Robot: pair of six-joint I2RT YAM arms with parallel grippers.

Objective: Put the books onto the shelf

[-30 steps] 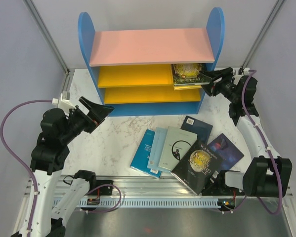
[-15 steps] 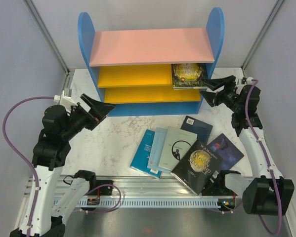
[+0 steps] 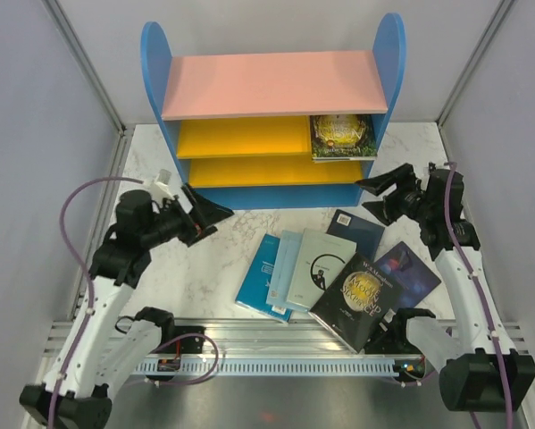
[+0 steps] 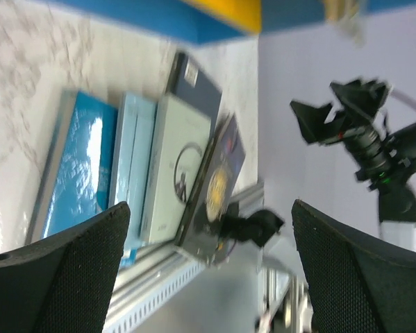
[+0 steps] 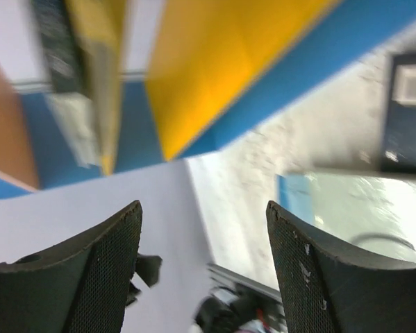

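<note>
- The left gripper [image 3: 215, 214] has its fingers [image 4: 62, 277] spread wide with nothing between them, and it hangs in the air above the marble table [image 3: 204, 259].
- Ahead of those fingertips and lower down, a fan of books [image 3: 325, 273] lies flat on the table, with teal, pale blue, grey-white, black-and-gold and navy covers overlapping.
- The right gripper [image 3: 368, 197] also has its fingers [image 5: 89, 277] apart, gripping nothing.
- Near its fingertips stands the shelf [image 3: 271, 85], blue right side panel closest.
- Past that panel, a green-and-gold book [image 3: 341, 136] rests at the right end of the upper yellow board.
- The fanned books lie below the right fingers, apart from them.
</note>
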